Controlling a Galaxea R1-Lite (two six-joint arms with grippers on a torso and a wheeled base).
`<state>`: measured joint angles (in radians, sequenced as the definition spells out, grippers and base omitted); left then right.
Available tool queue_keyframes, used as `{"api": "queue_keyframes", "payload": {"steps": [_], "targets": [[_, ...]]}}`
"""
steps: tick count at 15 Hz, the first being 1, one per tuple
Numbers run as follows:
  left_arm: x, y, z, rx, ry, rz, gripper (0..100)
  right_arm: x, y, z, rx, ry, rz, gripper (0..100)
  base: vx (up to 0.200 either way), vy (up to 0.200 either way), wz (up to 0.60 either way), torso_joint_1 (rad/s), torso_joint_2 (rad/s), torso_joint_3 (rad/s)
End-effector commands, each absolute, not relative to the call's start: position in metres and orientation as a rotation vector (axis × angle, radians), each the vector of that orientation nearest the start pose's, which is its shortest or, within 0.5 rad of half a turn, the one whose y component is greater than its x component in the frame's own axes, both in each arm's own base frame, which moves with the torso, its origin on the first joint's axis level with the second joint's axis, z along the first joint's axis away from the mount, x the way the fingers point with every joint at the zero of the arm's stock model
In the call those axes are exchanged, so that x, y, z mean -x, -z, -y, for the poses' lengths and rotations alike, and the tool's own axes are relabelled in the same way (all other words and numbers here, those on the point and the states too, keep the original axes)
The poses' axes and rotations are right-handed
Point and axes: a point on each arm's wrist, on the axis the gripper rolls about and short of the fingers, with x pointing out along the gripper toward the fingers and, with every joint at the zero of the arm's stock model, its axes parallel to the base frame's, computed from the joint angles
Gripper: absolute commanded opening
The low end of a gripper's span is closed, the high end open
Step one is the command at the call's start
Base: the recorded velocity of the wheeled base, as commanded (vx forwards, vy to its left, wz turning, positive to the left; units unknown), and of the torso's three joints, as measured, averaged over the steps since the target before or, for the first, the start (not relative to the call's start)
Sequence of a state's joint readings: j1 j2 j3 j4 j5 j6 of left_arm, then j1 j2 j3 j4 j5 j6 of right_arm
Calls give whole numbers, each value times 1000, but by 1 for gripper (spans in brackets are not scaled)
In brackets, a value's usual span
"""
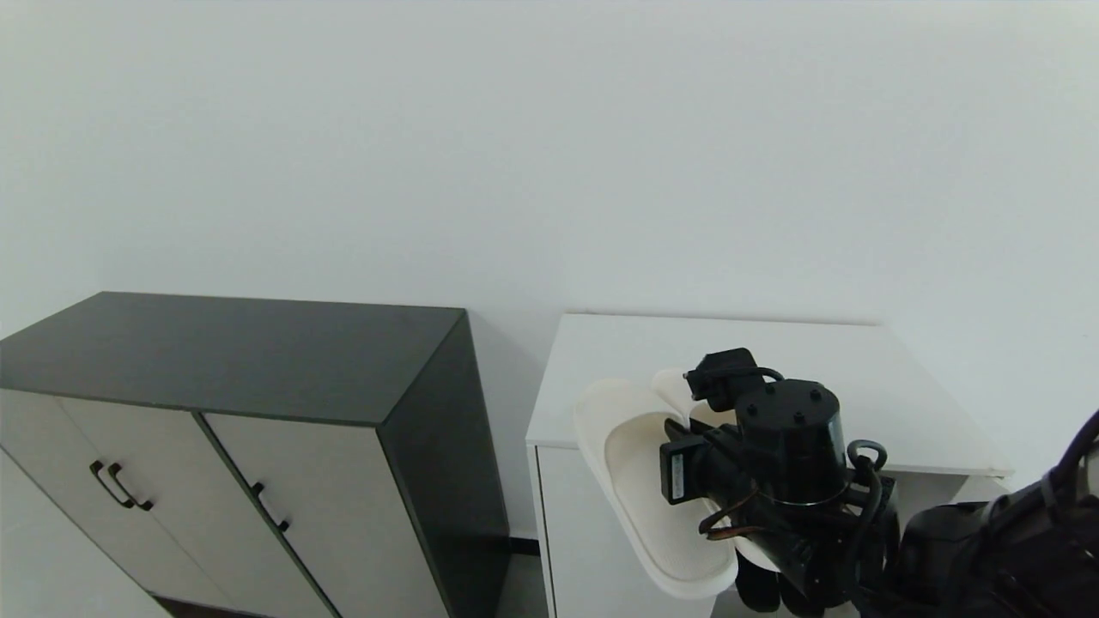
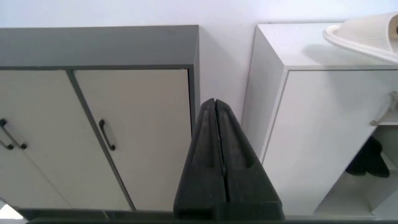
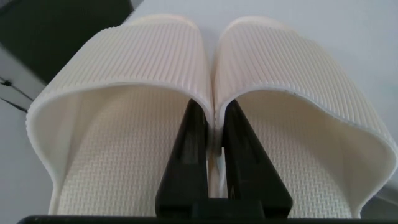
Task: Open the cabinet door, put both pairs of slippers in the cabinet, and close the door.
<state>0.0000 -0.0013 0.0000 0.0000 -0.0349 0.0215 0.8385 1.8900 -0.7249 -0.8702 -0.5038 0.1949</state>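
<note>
Slippers, a cream pair of ribbed foam, are held side by side over the front edge of the top of the white cabinet, toward its left front corner, with their heel ends hanging out past that edge. The right gripper is clenched on them: its two black fingers pinch the inner walls of the two uppers together, so one hold carries both. Whether the soles touch the cabinet top I cannot tell.

I judge the pair to be light, soft and springy. The uppers will flex under pressure and the soles may sag or swing, so the hold belongs where it is now, on the doubled band between the two shoes, deep enough that neither one slips free. The ribbed skin should give fair friction.

The right wrist view shows the pinch itself, which the wrist housing hides in the head view. The left wrist view shows the left gripper pressed fully closed on nothing, low in front of the gap between the white cabinet and the dark-topped cabinet. It also shows the white cabinet's lower front, where an opening holds a dark shape, possibly other footwear. The head view shows both cabinet tops and the dark-topped cabinet's doors shut, with black handles.
</note>
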Motion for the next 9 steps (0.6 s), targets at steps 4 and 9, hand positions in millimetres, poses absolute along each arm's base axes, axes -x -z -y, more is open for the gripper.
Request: {"api": "queue_keyframes", "payload": {"steps": [4,9], "targets": [[23,-75,1,-21,35,0,0,-225,-120,-232,-6,-336,-250,0,-200,0,0,-2,-2,5],[23,-75,1,-21,35,0,0,-226,-117,-227,13,-340,-227,0,-80,0,0,1,0,2]]}}
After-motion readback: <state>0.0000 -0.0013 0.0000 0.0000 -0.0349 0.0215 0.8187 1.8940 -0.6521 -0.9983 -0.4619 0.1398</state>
